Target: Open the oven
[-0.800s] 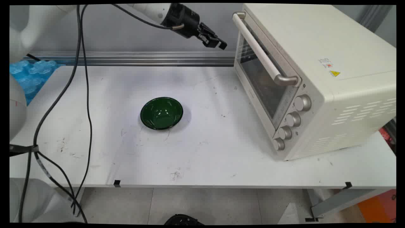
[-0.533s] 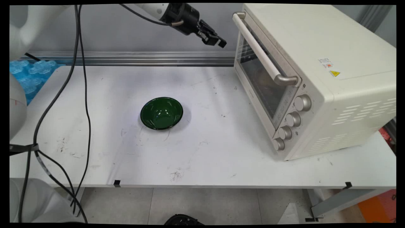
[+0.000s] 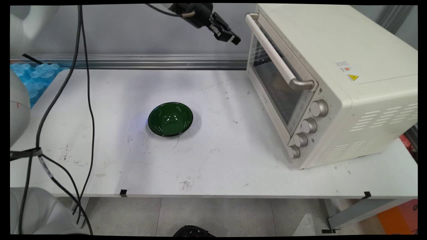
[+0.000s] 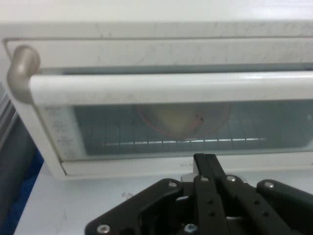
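Note:
My gripper (image 3: 234,40) hangs high over the table's back edge, shut with nothing in it, pointing at the cream toaster oven (image 3: 333,83) just to its right. It is close to the far end of the oven's door handle (image 3: 277,56) without touching it. In the hand view the shut gripper (image 4: 208,160) rises below the closed glass door (image 4: 195,122), and the handle (image 4: 166,87) runs across above it. A round pale dish (image 4: 183,117) shows inside through the glass. An empty dark green bowl (image 3: 170,119) sits mid-table, well below and left of the gripper.
The oven takes up the table's right side, with several knobs (image 3: 308,126) on its front. Black cables (image 3: 87,100) hang down at the left. A blue plastic tray (image 3: 31,78) lies at the far left, and a metal rail (image 3: 133,61) runs along the back.
The gripper has risen and shifted slightly right, closer to the far end of the oven's handle. The bowl and oven have not moved.

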`<state>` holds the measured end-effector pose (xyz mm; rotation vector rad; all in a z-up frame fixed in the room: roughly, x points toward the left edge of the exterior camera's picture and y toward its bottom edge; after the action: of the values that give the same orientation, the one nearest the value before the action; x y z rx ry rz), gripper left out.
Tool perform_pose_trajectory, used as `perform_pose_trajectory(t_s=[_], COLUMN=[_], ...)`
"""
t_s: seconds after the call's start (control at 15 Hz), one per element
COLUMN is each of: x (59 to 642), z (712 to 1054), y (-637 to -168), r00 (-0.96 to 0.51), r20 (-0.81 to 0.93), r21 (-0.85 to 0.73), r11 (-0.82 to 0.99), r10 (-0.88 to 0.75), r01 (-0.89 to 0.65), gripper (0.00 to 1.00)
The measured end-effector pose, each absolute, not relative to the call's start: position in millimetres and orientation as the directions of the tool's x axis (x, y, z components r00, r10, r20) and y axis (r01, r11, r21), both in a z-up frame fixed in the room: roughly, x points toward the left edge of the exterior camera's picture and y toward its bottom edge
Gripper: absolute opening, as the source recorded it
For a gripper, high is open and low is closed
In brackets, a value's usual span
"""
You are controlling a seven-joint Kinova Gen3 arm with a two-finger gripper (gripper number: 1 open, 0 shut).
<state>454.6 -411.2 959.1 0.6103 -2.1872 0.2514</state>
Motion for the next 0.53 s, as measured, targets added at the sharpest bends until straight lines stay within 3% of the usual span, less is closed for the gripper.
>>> perform_pose_trajectory(t_s=[0.53], x=[424], z=[990], y=[-423], r00=[-0.553], r20=[0.784], r21=[-0.01], r11=[0.884], r10=[-0.283], r01=[-0.468], gripper=[0.0])
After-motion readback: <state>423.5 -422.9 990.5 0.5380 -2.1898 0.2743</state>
